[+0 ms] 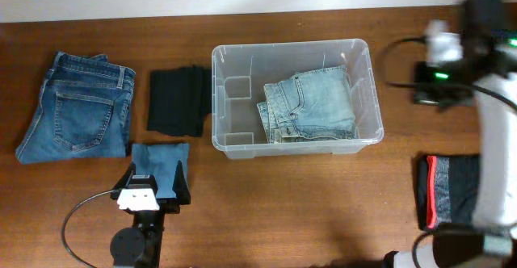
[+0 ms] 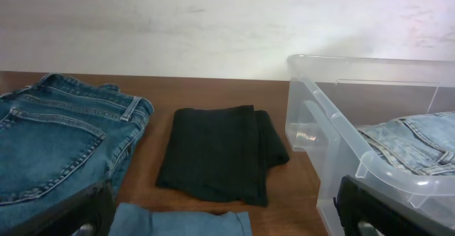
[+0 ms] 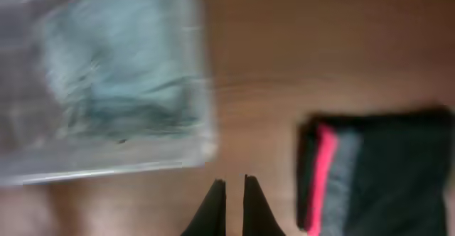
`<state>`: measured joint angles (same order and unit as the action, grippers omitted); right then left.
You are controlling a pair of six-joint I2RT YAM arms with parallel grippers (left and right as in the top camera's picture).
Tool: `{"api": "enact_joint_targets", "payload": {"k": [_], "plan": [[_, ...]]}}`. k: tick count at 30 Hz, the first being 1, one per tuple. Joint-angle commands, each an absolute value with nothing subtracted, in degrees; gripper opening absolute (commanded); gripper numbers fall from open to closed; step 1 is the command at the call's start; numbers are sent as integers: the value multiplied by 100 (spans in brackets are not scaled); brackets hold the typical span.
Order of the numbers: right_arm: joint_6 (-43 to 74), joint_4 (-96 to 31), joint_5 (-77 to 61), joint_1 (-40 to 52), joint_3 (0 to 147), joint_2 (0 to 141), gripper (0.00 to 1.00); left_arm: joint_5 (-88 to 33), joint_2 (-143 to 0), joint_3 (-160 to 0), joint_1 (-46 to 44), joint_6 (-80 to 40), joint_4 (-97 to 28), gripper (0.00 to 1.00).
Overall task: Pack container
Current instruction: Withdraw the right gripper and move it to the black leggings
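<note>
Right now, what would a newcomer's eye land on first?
The clear container in the middle of the overhead view, with folded pale jeans already in its right side. Left of it lie a black folded garment and, further left, darker blue jeans. A black cloth with a red stripe sits near the right edge.

Jeans (image 1: 311,106) in container (image 1: 216,98); folded cloth (image 1: 176,100) just left; other jeans (image 1: 77,106) further left; garment (image 1: 452,189) right.
</note>
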<state>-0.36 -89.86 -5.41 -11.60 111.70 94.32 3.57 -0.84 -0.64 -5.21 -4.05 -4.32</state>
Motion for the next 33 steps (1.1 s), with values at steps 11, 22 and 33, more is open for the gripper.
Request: {"api": "enact_joint_targets", "payload": {"k": [11, 22, 33], "plan": [[1164, -8722, -89, -3682, 9804, 9277, 10, 336, -40, -51, -493, -311, -454, 99], [1555, -6799, 386, -3660, 7730, 9306, 42, 336, -40, -51, -493, -311, -454, 99], [617, -6077, 58, -3063, 7113, 9332, 98, 336, -40, -51, -493, -311, -454, 99]]}}
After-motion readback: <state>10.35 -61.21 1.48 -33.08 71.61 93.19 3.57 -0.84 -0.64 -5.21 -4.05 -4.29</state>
